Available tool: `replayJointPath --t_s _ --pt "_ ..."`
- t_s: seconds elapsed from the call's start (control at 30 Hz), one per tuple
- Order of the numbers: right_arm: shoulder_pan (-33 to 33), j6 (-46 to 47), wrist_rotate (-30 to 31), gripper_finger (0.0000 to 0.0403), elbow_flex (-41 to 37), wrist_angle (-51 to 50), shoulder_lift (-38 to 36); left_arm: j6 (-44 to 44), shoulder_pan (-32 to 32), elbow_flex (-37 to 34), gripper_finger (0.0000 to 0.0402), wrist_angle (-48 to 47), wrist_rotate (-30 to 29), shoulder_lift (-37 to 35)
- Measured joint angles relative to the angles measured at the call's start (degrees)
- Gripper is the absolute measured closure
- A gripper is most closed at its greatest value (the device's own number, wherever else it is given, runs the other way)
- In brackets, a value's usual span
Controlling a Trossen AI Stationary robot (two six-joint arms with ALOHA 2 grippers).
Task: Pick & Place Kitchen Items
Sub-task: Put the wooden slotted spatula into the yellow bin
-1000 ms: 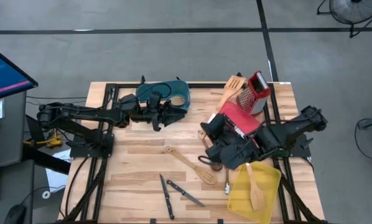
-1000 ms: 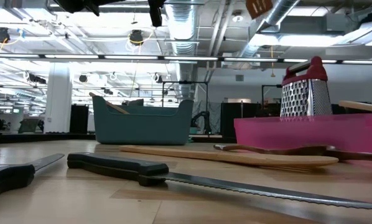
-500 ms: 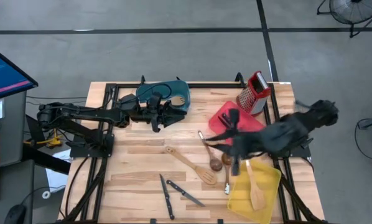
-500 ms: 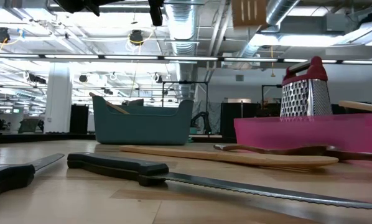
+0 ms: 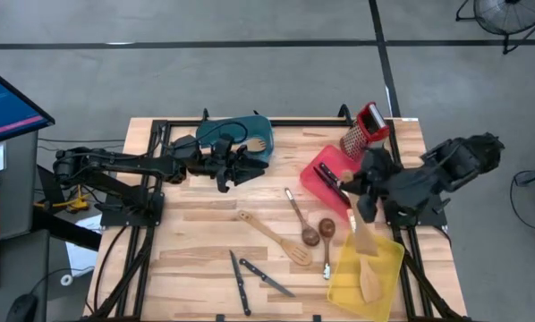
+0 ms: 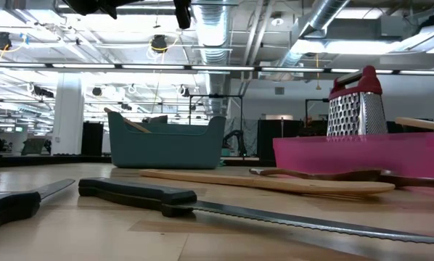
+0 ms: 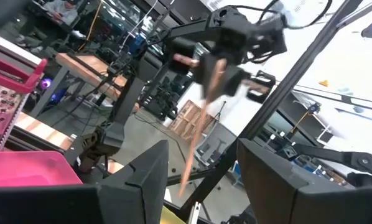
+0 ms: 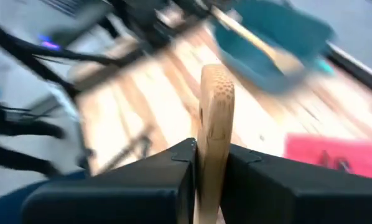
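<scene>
Pale wooden spatula [image 8: 213, 118], flat-handled, sits clenched in right gripper [image 5: 364, 207] jaws; left gripper [image 5: 247, 165] jaws parted.

We see a pale matt wood tabletop [image 5: 205, 228], wooden spatula [image 8: 213, 124] w/ dimpled grain, glossy plastic bins — teal [image 6: 166, 143], pink [image 6: 355, 154], yellow [image 5: 368, 268] — plus a shiny perforated metal grater [image 6: 356, 112] & serrated steel knife [image 6: 224, 210].

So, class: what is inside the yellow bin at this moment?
One pale wooden spatula lies in the yellow bin. The right hand holds another wooden utensil over its upper corner, hiding that part of the floor.
</scene>
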Motion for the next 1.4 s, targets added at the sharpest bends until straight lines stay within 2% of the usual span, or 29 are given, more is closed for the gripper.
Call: replayJointPath --t_s 0.1,0.27,0.5,0.63,0.83,1.07,1.4 --pt "1.4 5.2 -0.2 0.0371 -0.2 -4.9 1.2 0.0 0.0 0.0 0.0230 0.0 0.1 0.0" --pt "3.7 5.4 -3.3 0.0371 -6.4 -0.8 -0.2 0.0 0.0 0.0 0.0230 0.0 0.1 0.0" --pt "4.5 4.8 -8.2 0.0371 -26.4 18.8 -8.8 -0.3 0.7 0.0 0.0230 -1.3 0.2 -3.5" --pt "4.5 5.3 -8.4 0.0371 -38.9 29.9 -15.2 2.5 1.6 0.0 0.0230 -6.0 0.6 -8.6" --pt "5.8 8.2 -8.3 0.0371 -53.1 38.9 -23.2 8.5 2.4 0.0 0.0230 -14.4 -1.4 -17.6" --pt "6.9 13.2 -8.0 0.0371 -62.9 42.5 -28.1 13.3 2.4 0.0 0.0230 -21.6 -2.6 -23.1" --pt "9.4 15.3 -7.8 0.0371 -72.0 52.6 -31.0 14.8 2.4 0.0 0.0230 -24.8 -2.7 -23.3"
